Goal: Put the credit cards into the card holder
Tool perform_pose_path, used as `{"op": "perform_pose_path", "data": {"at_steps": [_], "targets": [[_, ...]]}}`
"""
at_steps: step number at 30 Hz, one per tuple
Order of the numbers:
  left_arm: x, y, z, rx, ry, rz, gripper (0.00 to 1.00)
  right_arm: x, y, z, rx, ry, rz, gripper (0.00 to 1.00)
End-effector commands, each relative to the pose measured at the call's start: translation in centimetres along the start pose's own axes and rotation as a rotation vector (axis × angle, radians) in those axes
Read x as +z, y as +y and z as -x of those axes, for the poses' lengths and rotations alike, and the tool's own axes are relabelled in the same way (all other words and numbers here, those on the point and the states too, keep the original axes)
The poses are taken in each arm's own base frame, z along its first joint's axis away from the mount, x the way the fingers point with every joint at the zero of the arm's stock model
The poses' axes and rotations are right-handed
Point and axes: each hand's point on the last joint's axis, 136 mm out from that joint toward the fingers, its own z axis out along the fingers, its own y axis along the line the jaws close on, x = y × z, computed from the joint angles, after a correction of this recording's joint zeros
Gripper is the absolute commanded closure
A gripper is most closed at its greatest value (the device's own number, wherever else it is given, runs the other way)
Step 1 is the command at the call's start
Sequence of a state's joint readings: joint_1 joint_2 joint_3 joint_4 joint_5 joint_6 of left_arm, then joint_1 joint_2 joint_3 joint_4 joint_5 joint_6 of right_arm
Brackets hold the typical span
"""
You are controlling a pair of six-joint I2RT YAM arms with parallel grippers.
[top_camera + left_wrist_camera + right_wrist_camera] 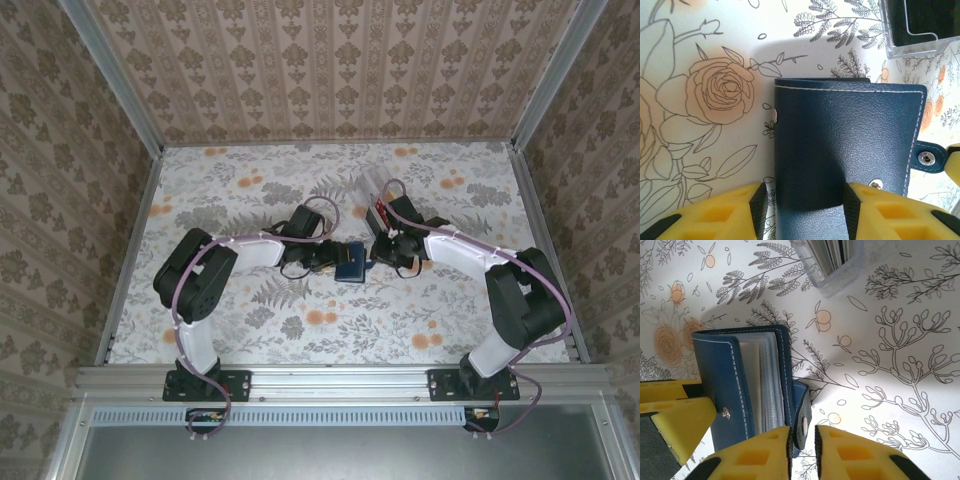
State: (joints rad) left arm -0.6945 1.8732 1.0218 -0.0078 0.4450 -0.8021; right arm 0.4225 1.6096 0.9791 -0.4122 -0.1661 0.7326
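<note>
The navy card holder (845, 140) is at mid-table between the 2 arms. The left gripper (804, 207) is part open at its left side, with one black pad beyond the edge and the other over the cover. The right gripper (803, 440) is part open around the closing tab (802, 407), which carries a metal snap. The cover stands ajar and clear sleeves (767, 385) show inside it.

A clear plastic box (840, 280) stands near the holder but apart from it, beyond the right gripper. Credit cards (827, 252) are packed on edge inside the box, showing pale and dark edges. From above, both wrists crowd over the holder and hide much of it.

The table cover (250, 330) is white, printed with grey foliage and orange blossoms. 3 walls (330, 70) in beige damask paper enclose it. An aluminium rail (340, 380) along the near edge carries the 2 arm bases.
</note>
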Motion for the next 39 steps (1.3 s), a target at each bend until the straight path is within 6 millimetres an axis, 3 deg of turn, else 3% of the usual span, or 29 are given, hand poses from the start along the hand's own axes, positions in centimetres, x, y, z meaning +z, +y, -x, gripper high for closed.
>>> {"op": "perform_pose_path", "data": {"at_steps": [1,14,23,35,39], "targets": [[0.5,0.0,0.0,0.017,0.007,0.009,0.54,-0.5,-0.2,-0.4,-0.003,0.02,0.0,0.81],[1.2,0.2,-0.4,0.008,0.021,0.008,0.56,0.4,-0.4,-0.6,0.004,0.042,-0.002,0.87],[1.4,0.1,-0.5,0.0,0.026,0.001,0.57,0.4,-0.4,-0.7,-0.001,0.046,-0.002,0.8],[1.7,0.2,-0.5,-0.006,0.029,0.002,0.59,0.1,-0.2,-0.6,-0.004,0.036,0.006,0.96],[2.0,0.3,-0.7,-0.019,0.026,-0.003,0.61,-0.4,1.0,-0.2,-0.017,0.027,0.066,1.0]]}}
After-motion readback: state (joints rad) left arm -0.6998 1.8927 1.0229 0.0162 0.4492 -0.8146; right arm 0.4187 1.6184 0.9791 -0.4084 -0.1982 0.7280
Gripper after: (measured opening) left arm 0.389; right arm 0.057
